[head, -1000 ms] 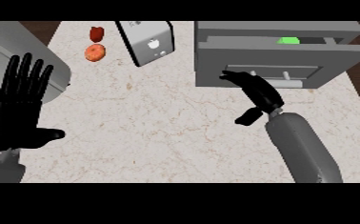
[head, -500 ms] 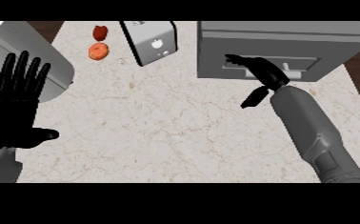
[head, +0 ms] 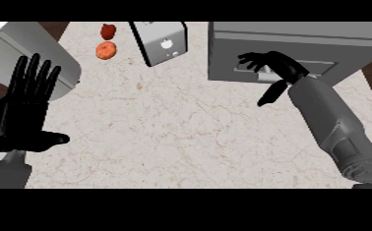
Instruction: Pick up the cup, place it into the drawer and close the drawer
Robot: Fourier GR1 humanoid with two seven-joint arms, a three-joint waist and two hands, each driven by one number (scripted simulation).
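Observation:
The grey drawer unit (head: 291, 38) stands at the back right of the counter, and its drawer front (head: 320, 70) sits nearly flush with the cabinet. My right hand (head: 274, 64) rests against that front with relaxed, spread fingers and the thumb hanging down. The cup is not visible; the drawer's inside is hidden. Over the left edge, my left hand (head: 27, 108) is held open and still, fingers pointing up, holding nothing.
A grey box with a white apple mark (head: 161, 42) stands at the back centre. Beside it lie an orange fruit (head: 106, 50) and a red item (head: 108, 30). A large grey rounded object (head: 29, 43) fills the far left. The marbled counter (head: 174, 127) spans the middle.
The drawer was open with a green object inside; it has slid in as my right hand moved forward against its front. The left hand has stayed put.

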